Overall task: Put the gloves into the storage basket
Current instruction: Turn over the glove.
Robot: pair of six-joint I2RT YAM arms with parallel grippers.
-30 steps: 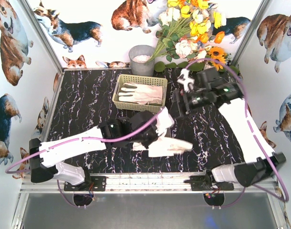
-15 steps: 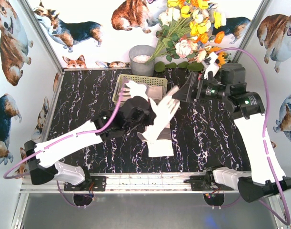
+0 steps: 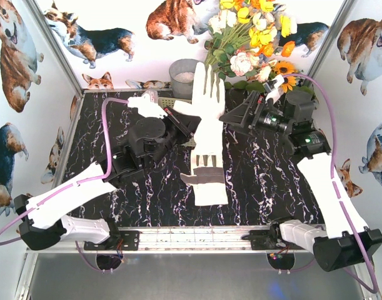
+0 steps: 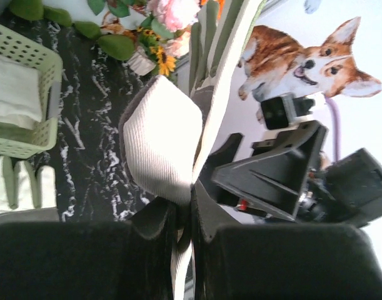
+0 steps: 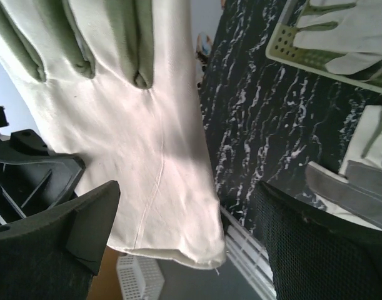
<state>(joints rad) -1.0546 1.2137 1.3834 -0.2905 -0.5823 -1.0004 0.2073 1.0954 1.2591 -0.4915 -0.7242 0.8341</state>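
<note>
Left gripper (image 4: 192, 209) is pressed together on a cream work glove (image 3: 207, 103), pinching a fold of fabric at one edge. Ribbed white cloth bulges out just past my fingertips in the wrist view. That glove is held up off the bench (image 3: 109, 125) and spread flat. Its fingers point away from me toward the flowers (image 3: 247, 34), with grey patches showing on them.

Right gripper (image 3: 236, 119) is spread wide, just to the right of the held glove and level with my left gripper. In its wrist view the glove's cuff end hangs between my two fingers. I can't tell if either finger touches it, and nothing is clamped.

Storage basket (image 4: 37, 59) sits on the bench just past my left gripper, on its left side. From above it is mostly hidden behind my left arm and the held glove. A second glove (image 5: 347, 34) lies flat inside it, fingers across the basket floor.

Bench glove (image 3: 209, 184) lies below the held glove, nearer to me than both grippers. Its grey band faces up and its cuff points toward my bases. It may be more than one stacked; I can't tell the count.

Grey pot (image 3: 184, 75) stands beyond the basket, beside the flowers and well clear of both grippers.
</note>
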